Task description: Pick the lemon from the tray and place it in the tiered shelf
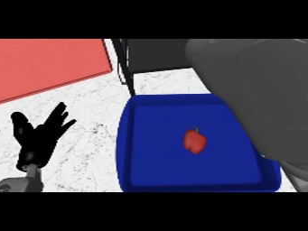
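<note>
You work from one view only, set at the robot's head and looking steeply down onto the white marbled counter [83, 126]. It sits close: the blue tray [124, 149] fills the lower middle of your frame and its near rim runs along the bottom edge. A red surface [43, 63] is cropped by the top left corner. The grey right forearm [269, 99] looms just under the lens and covers the right side, while the left hand [37, 135] shows at lower left

Red fruit [195, 140] with short stem, lying near middle of blue tray [183, 181], dark shelf [155, 55] just behind
</note>
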Robot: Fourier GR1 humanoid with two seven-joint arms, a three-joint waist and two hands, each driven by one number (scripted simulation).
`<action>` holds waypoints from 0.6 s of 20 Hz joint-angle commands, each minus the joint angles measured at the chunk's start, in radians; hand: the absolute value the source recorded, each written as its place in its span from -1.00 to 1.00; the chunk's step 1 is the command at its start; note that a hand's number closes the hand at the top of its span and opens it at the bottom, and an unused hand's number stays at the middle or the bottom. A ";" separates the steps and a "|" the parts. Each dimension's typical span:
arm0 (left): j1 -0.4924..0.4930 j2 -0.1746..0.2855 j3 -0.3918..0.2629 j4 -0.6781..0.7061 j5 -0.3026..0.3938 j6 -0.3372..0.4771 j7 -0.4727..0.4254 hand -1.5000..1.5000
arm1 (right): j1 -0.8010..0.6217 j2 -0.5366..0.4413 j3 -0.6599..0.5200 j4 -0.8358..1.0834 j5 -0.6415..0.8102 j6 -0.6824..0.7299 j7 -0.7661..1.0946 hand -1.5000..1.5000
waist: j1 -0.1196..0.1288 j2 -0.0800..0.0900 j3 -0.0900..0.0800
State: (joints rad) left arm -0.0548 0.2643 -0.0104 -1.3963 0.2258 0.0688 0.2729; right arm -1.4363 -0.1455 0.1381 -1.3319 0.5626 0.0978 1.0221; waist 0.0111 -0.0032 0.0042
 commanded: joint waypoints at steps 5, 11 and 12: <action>-0.009 -0.006 -0.012 0.008 -0.013 -0.010 0.055 0.00 | -0.074 -0.040 -0.082 0.252 -0.021 0.039 -0.144 1.00 | 0.005 0.007 -0.005; 0.005 -0.003 -0.003 -0.016 -0.012 -0.014 0.066 0.00 | -0.080 -0.061 -0.081 0.418 0.010 0.029 -0.309 1.00 | 0.012 0.008 -0.005; 0.008 -0.009 0.002 0.038 -0.003 -0.044 0.011 0.00 | -0.118 -0.055 -0.082 0.499 0.025 0.014 -0.333 1.00 | 0.021 0.014 -0.006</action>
State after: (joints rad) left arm -0.0637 0.2578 -0.0022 -1.3954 0.2209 0.0449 0.2709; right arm -1.5242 -0.2035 0.0579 -0.9680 0.5584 0.1379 0.7723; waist 0.0235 0.0032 0.0039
